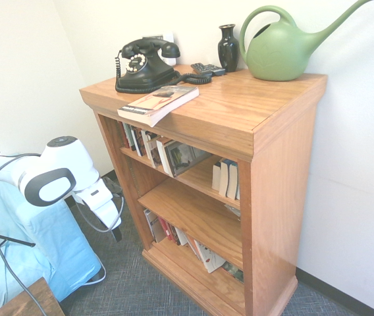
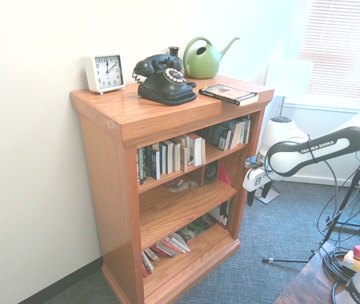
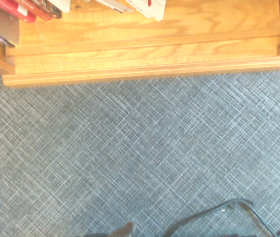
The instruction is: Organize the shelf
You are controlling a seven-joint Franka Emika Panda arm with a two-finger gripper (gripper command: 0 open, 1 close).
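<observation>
Shelf: your brown wooden shelf [image 1: 279,197] stands by the wall, with the arm off to one side of it.
Top: you have a book [image 2: 229,94] lying flat by the black phone [image 2: 167,82]; it may need a home below.
Upper row: many books [image 2: 170,155] stand up here, and some lean.
Bottom row: the books [image 2: 166,246] tip over, so you likely have these to fix.
Gripper: its fingers [image 2: 258,194] are wide apart and hold nothing.
How far: some rows look partly neat, but you seem to have plenty left.
</observation>
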